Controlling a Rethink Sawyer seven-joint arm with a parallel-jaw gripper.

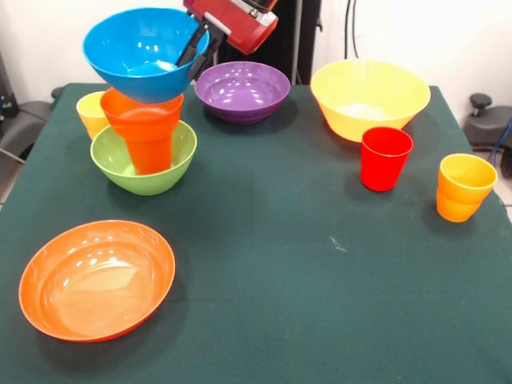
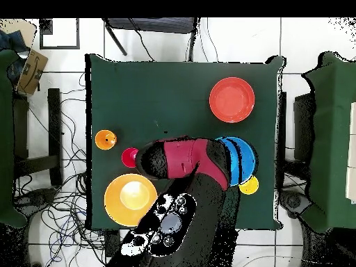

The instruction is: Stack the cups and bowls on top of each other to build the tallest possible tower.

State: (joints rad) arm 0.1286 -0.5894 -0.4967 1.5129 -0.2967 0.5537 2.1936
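My gripper (image 1: pixel 194 50) is shut on the right rim of the blue bowl (image 1: pixel 142 50), one finger inside and one outside. The bowl is tilted and sits right over the tower; I cannot tell whether it rests on it. The tower is a green bowl (image 1: pixel 144 170) at the base, an orange cup (image 1: pixel 150 152) in it, and a small deep orange bowl (image 1: pixel 144 114) on the cup. In the overhead view the blue bowl (image 2: pixel 242 158) shows past the red arm (image 2: pixel 184 158), which hides the tower.
A yellow cup (image 1: pixel 90 112) stands just behind the tower. The purple bowl (image 1: pixel 242 90), big yellow bowl (image 1: pixel 370 96), red cup (image 1: pixel 386 158) and yellow-orange cup (image 1: pixel 464 186) stand to the right. The wide shallow orange bowl (image 1: pixel 96 280) lies at the front left.
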